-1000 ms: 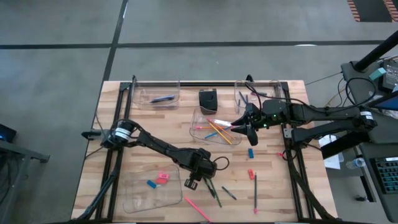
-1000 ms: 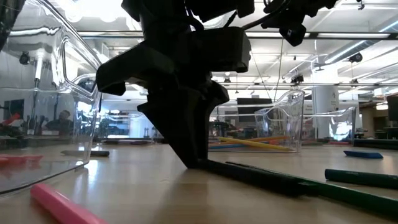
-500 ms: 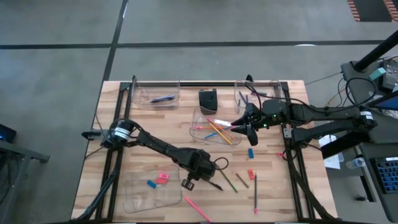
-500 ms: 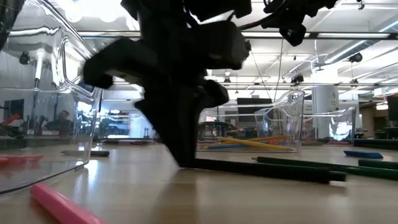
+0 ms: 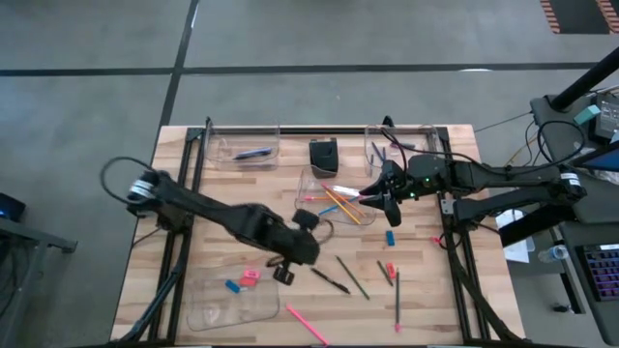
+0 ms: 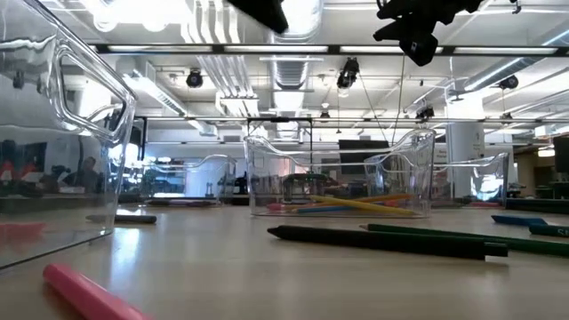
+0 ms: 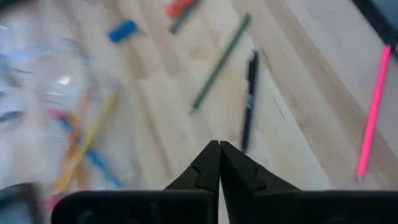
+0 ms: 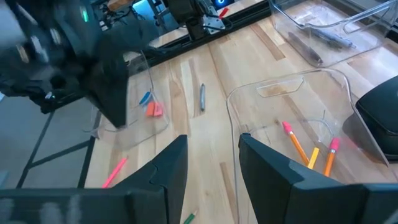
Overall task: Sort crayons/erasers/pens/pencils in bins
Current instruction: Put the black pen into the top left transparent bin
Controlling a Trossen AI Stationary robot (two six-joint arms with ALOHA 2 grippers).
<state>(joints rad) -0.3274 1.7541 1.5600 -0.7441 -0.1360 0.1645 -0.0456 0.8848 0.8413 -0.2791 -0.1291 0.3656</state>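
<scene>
Left gripper (image 5: 283, 275): fingers pressing together, gripping nothing, hanging above the bench (image 5: 426, 304) near a black pen (image 5: 330, 281).
Right gripper (image 5: 379, 203): fingers standing apart, holding nothing, hovering at the pencil bin (image 5: 308, 187).
Erasers (image 5: 250, 276): some lying in the near bin (image 5: 215, 309), others loose on the table.

An industrial lab: concrete floor (image 5: 97, 58), exposed ceiling ducts (image 6: 284, 67).

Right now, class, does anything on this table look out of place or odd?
Yes: the left gripper is raised and shut on nothing, while the dark pen lies loose and unsorted beside a green pencil.
</scene>
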